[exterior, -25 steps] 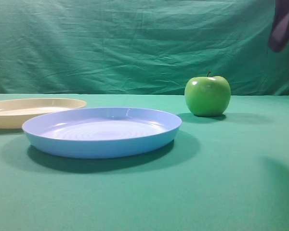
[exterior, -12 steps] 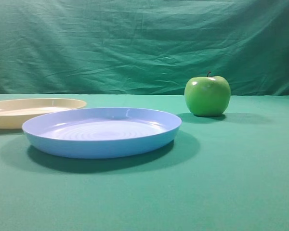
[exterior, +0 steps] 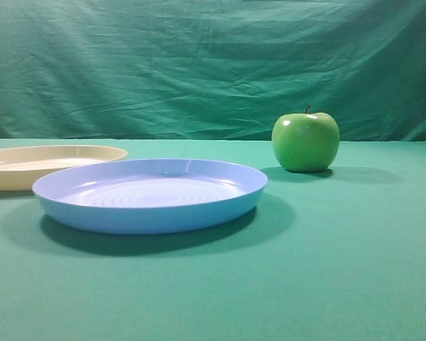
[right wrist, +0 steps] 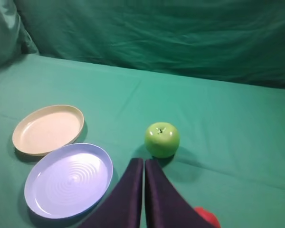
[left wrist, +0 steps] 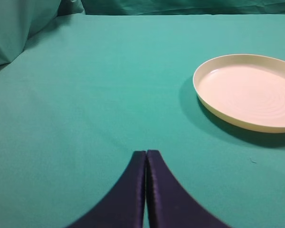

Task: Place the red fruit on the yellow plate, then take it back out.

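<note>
The yellow plate [exterior: 50, 160] lies empty at the far left of the exterior view, and shows too in the left wrist view [left wrist: 249, 90] and the right wrist view [right wrist: 48, 128]. Only a sliver of the red fruit [right wrist: 208, 217] peeks out at the bottom edge of the right wrist view, behind my right finger. My right gripper [right wrist: 143, 161] hangs high above the cloth, shut and empty. My left gripper [left wrist: 146, 153] is shut and empty too, left of the yellow plate. Neither gripper appears in the exterior view.
A light blue plate [exterior: 153, 192] lies in front of the yellow one [right wrist: 69, 179]. A glossy green apple [exterior: 306, 141] stands to its right [right wrist: 162, 138]. Green cloth covers the table and hangs as a backdrop [exterior: 199, 64].
A dark gripper part at the top right of the exterior view one second ago has left the frame. Plates and apple have not moved.
</note>
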Tool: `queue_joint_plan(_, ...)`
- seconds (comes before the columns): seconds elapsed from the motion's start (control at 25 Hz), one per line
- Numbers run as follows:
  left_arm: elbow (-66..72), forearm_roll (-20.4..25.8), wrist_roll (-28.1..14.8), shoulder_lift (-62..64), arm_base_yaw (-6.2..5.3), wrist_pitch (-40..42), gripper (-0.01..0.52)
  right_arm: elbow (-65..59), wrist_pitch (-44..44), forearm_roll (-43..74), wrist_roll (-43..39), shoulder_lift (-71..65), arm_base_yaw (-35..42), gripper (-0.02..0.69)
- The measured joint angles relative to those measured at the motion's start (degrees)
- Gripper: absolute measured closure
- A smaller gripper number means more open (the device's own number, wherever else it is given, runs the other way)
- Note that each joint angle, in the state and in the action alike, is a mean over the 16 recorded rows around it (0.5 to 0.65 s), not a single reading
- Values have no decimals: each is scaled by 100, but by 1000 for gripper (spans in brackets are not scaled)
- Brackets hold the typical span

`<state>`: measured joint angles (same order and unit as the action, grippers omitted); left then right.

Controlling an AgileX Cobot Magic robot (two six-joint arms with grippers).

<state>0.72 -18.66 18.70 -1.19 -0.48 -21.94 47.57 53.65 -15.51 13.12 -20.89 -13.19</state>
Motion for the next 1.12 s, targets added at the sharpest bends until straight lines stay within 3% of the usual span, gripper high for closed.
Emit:
queue_joint_plan(0.28, 0, 0, 0, 0, 0, 0, 514, -55, 394, 197, -2, 805, 2, 665)
queue_joint_plan(0.48, 0, 0, 0, 0, 0, 0, 514, -296, 198, 439, -8, 1160, 116, 665)
queue_joint_plan(1.12, 0, 0, 0, 0, 0, 0, 514, -3047, -2574, 746, -22, 2038, 1169, 665)
